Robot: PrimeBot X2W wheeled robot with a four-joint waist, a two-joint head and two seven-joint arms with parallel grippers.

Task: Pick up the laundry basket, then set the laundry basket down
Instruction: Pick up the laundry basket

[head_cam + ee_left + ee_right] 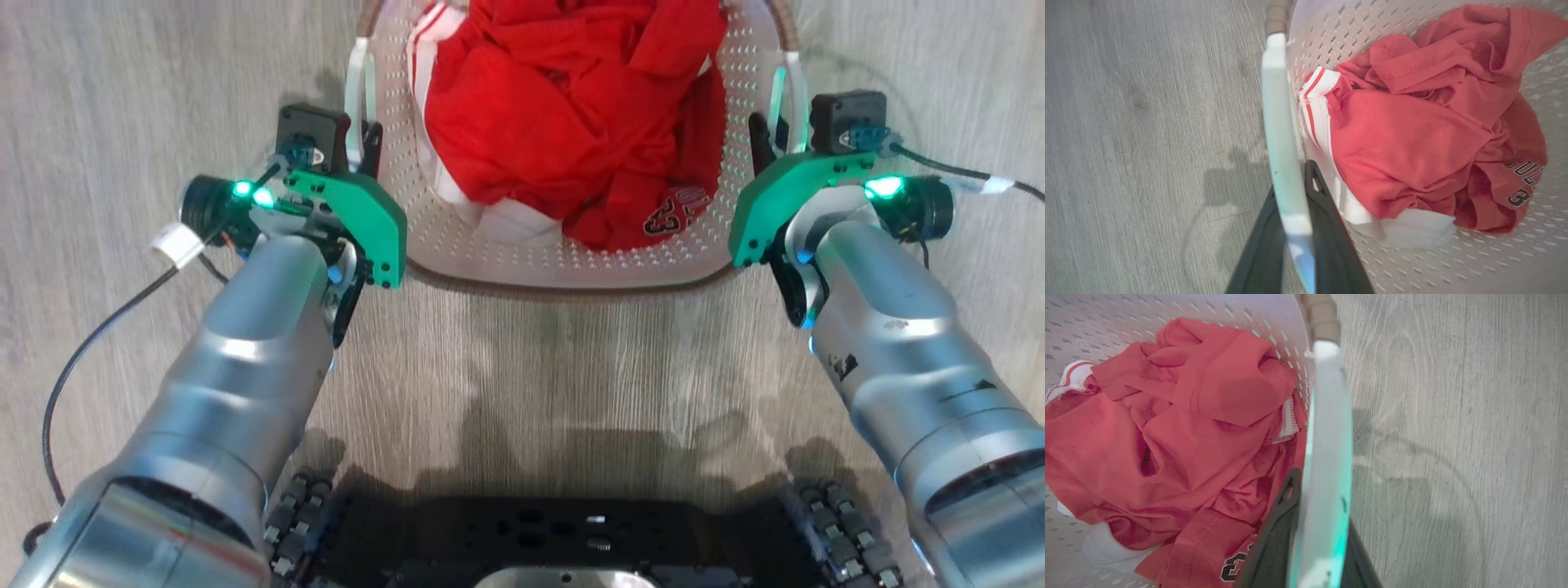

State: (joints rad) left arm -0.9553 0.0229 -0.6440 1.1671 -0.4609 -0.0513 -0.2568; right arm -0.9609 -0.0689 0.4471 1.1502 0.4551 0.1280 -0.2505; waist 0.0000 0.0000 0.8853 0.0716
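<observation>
Laundry basket (571, 260), white with perforated walls and a brown rim, lies on or just over the wood-grain floor (122, 98) directly ahead of the robot; whether its base is clear of the floor cannot be told. At left, the left hand (364, 139) is closed narrowly about the left side handle (1281, 122), one dark finger (1331, 237) inside the wall and the other outside. At centre, a heap of red clothing (571, 106) with white trim sits inside the basket. At right, the right hand (774, 135) grips the right side handle (1329, 428) in the same manner, nearly shut with the white strap between its fingers (1276, 526). Probable hazards: the handles look thin, smooth and flexible, so a narrow pinch could slide along or off one of them. If one arm rises or lowers ahead of the other, the laundry basket would tilt and the loose clothing could spill. Releasing before the base rests flat would let it drop or tip.
</observation>
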